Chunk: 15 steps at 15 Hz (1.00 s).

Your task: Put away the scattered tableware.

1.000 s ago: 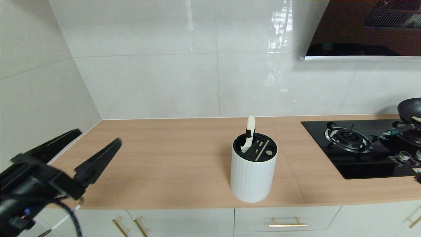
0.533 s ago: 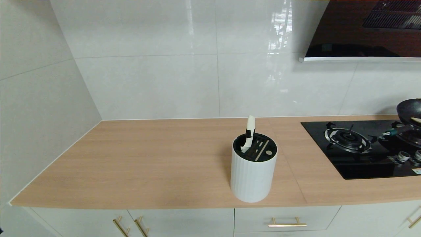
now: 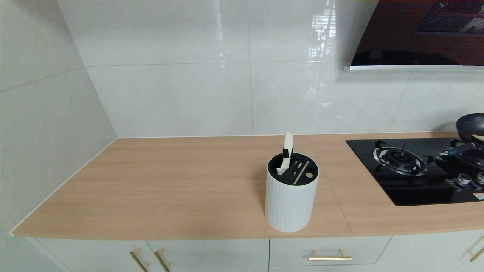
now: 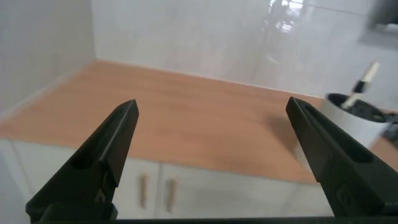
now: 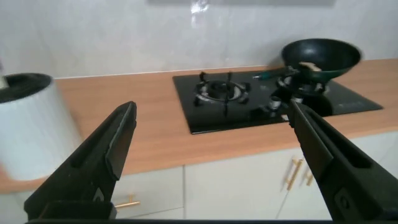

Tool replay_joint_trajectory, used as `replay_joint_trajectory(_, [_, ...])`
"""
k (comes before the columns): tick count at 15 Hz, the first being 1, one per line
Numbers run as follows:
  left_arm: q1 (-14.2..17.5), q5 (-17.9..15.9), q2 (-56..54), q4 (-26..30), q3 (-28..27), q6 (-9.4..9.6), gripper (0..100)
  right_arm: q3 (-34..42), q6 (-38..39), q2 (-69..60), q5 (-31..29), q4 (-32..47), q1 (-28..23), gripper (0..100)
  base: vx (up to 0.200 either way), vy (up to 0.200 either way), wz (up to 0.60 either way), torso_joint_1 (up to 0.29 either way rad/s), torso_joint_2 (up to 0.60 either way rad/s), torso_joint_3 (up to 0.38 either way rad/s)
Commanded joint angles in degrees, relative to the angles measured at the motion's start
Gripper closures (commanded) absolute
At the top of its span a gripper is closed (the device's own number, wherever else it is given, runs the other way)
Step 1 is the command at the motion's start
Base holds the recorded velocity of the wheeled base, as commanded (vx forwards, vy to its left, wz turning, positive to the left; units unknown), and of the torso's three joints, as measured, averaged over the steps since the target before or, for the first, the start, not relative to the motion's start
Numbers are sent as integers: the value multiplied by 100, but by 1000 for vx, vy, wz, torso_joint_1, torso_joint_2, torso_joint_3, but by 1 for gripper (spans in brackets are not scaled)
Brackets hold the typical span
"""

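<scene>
Now, utensil [image 3: 288, 149]: light, stiff, probably slick; take by banded handle
Left gripper [image 4: 210, 109]: spread, empty
Right gripper [image 5: 211, 111]: spread, empty

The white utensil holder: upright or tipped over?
Upright: the utensil holder stands on its base on the countertop, slotted top facing up.
</scene>
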Motion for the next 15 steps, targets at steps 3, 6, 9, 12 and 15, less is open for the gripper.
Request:
replay_joint_trajectory(3, [6, 13, -30, 339, 604, 460, 0, 462, 1, -132, 110, 377, -38, 0, 0, 0, 0, 0, 0, 0])
replay_joint_trajectory(6, [6, -348, -30, 400, 621, 399, 0, 453, 124, -123, 295, 377, -29, 0, 0, 0, 0, 0, 0, 0])
replay_joint_trajectory(9, [6, -357, -30, 392, 621, 381, 0, 462, 642, -123, 1253, 728, -29, 0, 0, 0, 0, 0, 0, 0])
replay_joint_trajectory(12, [6, -339, -30, 383, 621, 108, 0, 462, 440, -132, 1235, 693, -29, 0, 0, 0, 0, 0, 0, 0])
replay_joint_trajectory(15, [6, -330, -30, 374, 621, 73, 0, 462, 449, -132, 1235, 693, -29, 0, 0, 0, 0, 0, 0, 0])
